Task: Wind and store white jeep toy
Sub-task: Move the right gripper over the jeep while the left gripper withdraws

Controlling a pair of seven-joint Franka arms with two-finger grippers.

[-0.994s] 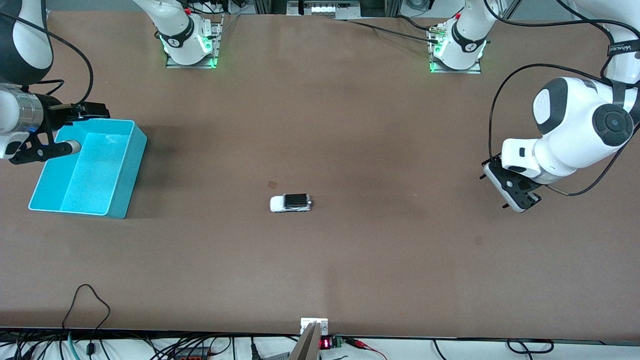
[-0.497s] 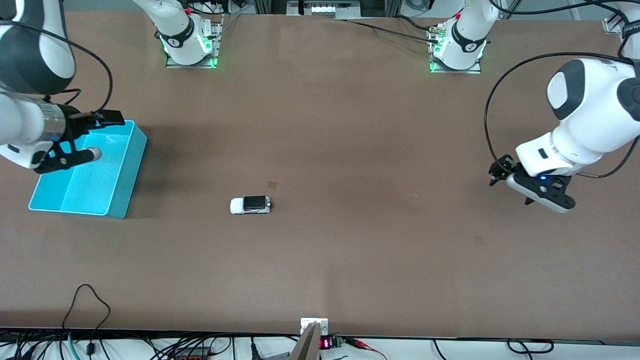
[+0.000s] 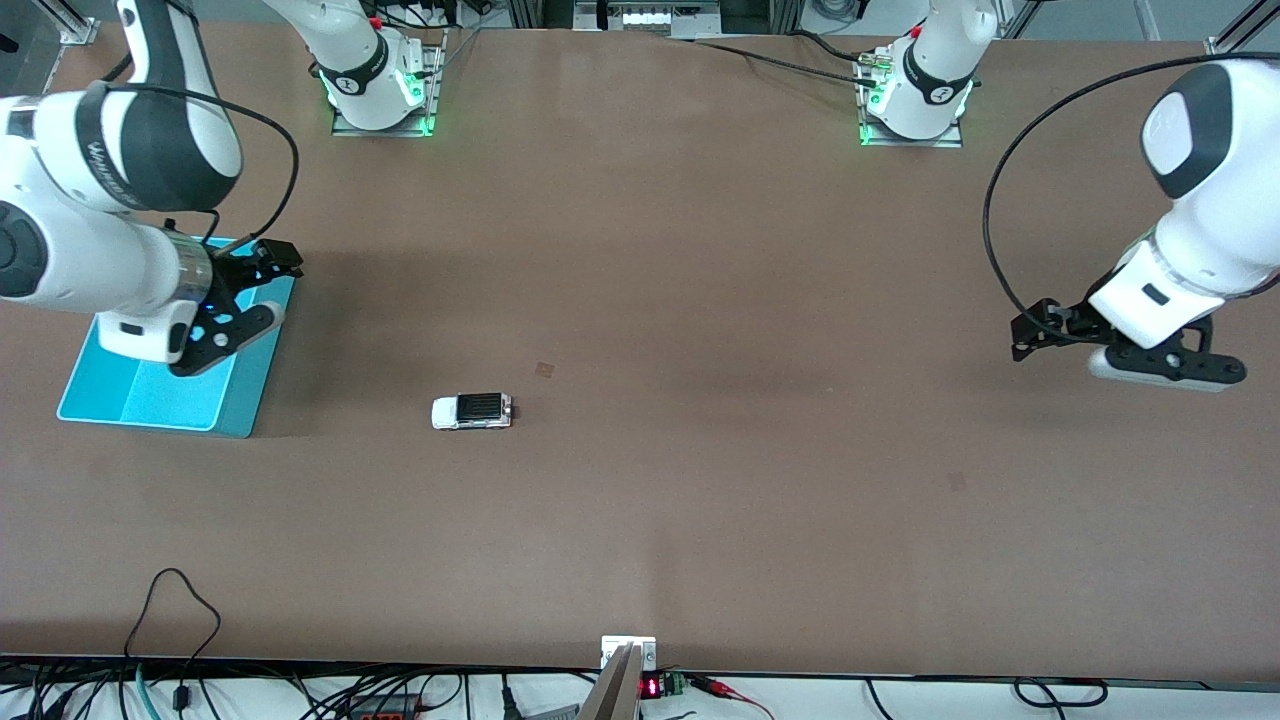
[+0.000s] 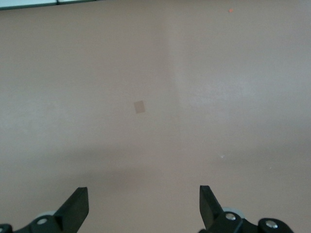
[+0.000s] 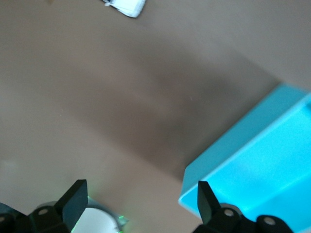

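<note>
The white jeep toy (image 3: 471, 411) stands on its wheels on the brown table, black roof up, between the table's middle and the cyan bin (image 3: 140, 395). It also shows in the right wrist view as the jeep (image 5: 125, 6), apart from the bin (image 5: 257, 170). My right gripper (image 3: 268, 290) hangs open over the bin's wall on the jeep's side, with nothing between its fingers (image 5: 75, 199). My left gripper (image 3: 1165, 372) is open and empty over bare table at the left arm's end, its fingers (image 4: 77, 206) wide apart.
The bin sits at the right arm's end of the table. Two small square marks lie on the tabletop, one (image 3: 543, 369) beside the jeep and one (image 3: 957, 481) below the left gripper. Cables run along the table's front edge (image 3: 180, 600).
The jeep has rolled by itself toward the bin. My right gripper has moved from over the bin's inside to its jeep-side wall. My left gripper has drawn back toward its end of the table.
</note>
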